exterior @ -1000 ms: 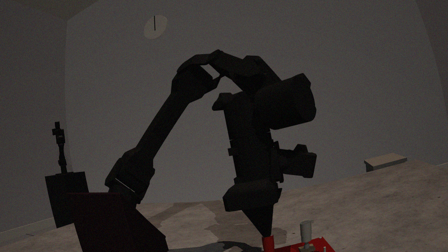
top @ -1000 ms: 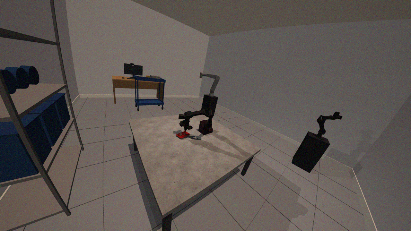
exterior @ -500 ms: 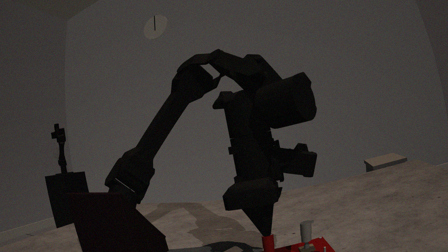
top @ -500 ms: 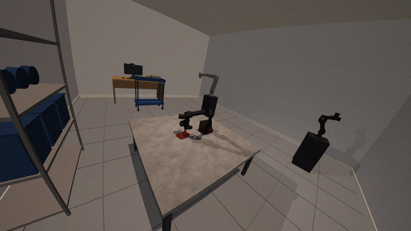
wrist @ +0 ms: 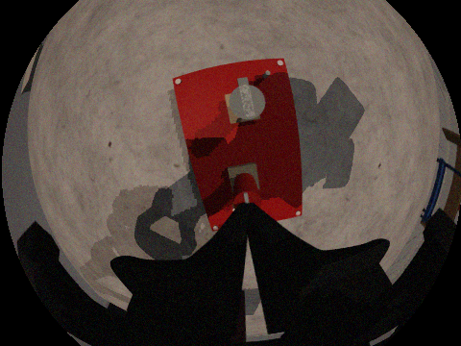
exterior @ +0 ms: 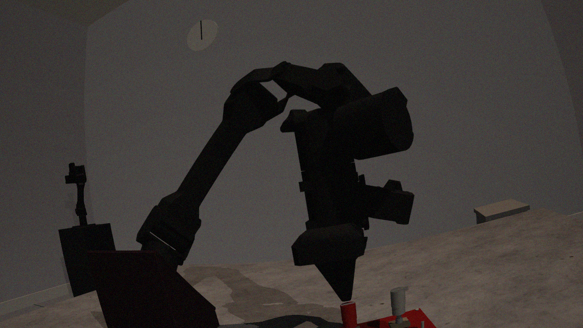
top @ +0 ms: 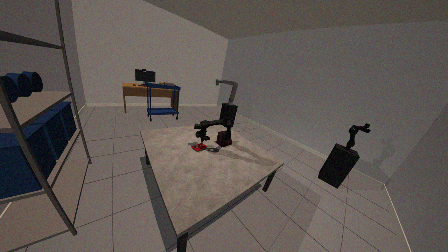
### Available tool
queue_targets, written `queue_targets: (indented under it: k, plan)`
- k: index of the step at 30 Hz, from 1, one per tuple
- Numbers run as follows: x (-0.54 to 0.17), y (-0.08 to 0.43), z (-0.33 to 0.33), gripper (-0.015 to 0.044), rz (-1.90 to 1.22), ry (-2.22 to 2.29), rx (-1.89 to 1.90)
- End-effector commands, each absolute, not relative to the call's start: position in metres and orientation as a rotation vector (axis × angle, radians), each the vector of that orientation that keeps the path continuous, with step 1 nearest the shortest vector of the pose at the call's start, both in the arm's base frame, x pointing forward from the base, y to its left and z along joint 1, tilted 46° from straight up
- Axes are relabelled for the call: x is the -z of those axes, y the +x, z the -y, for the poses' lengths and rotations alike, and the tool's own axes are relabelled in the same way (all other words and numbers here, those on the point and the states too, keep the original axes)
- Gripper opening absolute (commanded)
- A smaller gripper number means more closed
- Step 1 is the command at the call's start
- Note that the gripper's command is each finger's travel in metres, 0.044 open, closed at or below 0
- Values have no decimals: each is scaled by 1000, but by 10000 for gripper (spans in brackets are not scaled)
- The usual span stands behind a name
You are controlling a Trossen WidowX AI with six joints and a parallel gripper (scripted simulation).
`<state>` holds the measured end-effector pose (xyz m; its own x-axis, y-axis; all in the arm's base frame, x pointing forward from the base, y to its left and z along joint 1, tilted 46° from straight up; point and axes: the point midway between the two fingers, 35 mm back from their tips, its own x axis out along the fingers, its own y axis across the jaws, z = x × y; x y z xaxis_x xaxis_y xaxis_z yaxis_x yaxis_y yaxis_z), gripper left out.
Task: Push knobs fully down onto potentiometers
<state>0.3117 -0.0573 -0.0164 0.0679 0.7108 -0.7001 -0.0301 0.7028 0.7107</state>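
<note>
Fingertips (exterior: 345, 299) together, I hover my gripper over the board's (top: 196, 149) (exterior: 416, 317) (wrist: 264, 144) red knob (exterior: 348, 314) (wrist: 246, 184); I should press straight down, centred, easing off once it seats.

The grey knob (exterior: 398, 300) (wrist: 247, 102) stands up out of my way, at the board's far end.

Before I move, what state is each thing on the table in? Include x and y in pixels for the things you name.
Black hand (top: 202, 142) (exterior: 346, 299) (wrist: 246, 210): shut, nothing held, tips at the red knob.
Red cylindrical knob (exterior: 348, 315) (wrist: 247, 183): upright; seating hidden.
Grey cylindrical knob with pointer (exterior: 398, 300) (wrist: 247, 102): upright, raised on its shaft, not pushed down.
Red circuit board (top: 196, 148) (exterior: 416, 316) (wrist: 269, 144): roughly level.
</note>
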Motion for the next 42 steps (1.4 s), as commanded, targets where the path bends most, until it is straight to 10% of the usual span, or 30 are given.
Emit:
queue_targets:
  k: [1, 10, 18, 42]
  plan:
    - [12, 312, 63, 0, -1402, 602, -612]
    - [14, 311, 60, 210, -1405, 612, -613]
    - [11, 325, 82, 0, -1386, 681, -472]
    - [3, 338, 86, 0, -1594, 1339, 125]
